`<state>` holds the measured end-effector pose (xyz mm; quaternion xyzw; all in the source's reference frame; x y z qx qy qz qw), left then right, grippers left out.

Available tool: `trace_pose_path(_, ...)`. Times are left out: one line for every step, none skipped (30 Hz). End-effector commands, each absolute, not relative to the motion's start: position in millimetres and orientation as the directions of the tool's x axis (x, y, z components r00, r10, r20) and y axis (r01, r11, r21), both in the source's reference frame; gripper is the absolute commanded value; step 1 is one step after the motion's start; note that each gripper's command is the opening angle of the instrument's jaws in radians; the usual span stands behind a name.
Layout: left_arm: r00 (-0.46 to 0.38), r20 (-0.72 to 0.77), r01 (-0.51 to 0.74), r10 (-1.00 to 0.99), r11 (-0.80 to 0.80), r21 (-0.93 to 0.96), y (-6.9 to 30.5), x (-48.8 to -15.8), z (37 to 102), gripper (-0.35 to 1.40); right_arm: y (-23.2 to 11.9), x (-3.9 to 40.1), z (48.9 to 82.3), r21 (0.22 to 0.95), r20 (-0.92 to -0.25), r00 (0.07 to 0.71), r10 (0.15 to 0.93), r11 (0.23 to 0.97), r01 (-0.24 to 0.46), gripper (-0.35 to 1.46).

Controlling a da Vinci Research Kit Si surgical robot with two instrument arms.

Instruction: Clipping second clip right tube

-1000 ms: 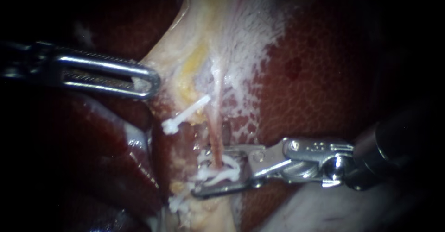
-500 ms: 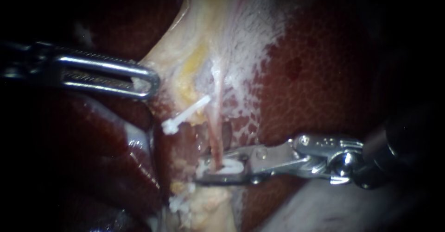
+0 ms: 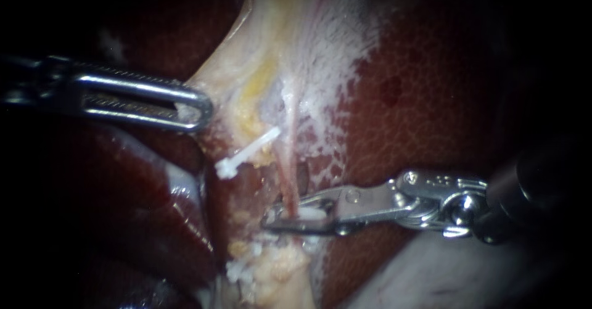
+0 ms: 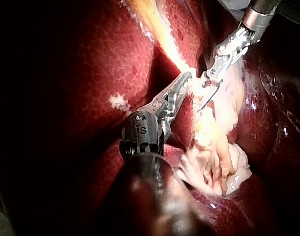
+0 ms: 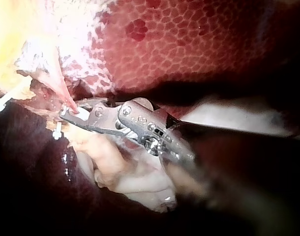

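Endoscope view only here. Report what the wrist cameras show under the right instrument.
Observer: Right wrist view: a folded whitish lump lies under the right instrument, whose pincer is still partly open around the clip, closing.
Operator: Now confirm the left grip from the side.
Observer: Left wrist view, side-on: the left instrument has its pincer halves together, shut on pale tissue drawn taut.
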<state>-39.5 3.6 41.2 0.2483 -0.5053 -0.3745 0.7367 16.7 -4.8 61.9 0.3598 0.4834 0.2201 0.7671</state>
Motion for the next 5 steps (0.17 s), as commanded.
trace_pose_path(0.209, 0.559, 0.301, -0.803, 0.596, 0.744, 3.6, -39.5, 41.2, -0.33, -4.8, 16.7, 61.9, 0.764, -0.584, 0.436, 0.685, 0.645, 0.011, -0.35)
trace_pose_path(0.209, 0.559, 0.301, -0.803, 0.596, 0.744, 3.6, -39.5, 41.2, -0.33, -4.8, 16.7, 61.9, 0.764, -0.584, 0.436, 0.685, 0.645, 0.011, -0.35)
trace_pose_path(0.209, 0.559, 0.301, -0.803, 0.596, 0.744, 3.6, -39.5, 41.2, -0.33, -4.8, 16.7, 61.9, 0.764, -0.584, 0.436, 0.685, 0.645, 0.011, -0.35)
trace_pose_path(0.209, 0.559, 0.301, -0.803, 0.596, 0.744, 3.6, -39.5, 41.2, -0.33, -4.8, 16.7, 61.9, 0.764, -0.584, 0.436, 0.685, 0.645, 0.011, -0.35)
trace_pose_path(0.209, 0.559, 0.301, -0.803, 0.596, 0.744, 3.6, -39.5, 41.3, -0.33, -4.8, 16.7, 61.9, 0.764, -0.584, 0.436, 0.685, 0.645, 0.011, -0.35)
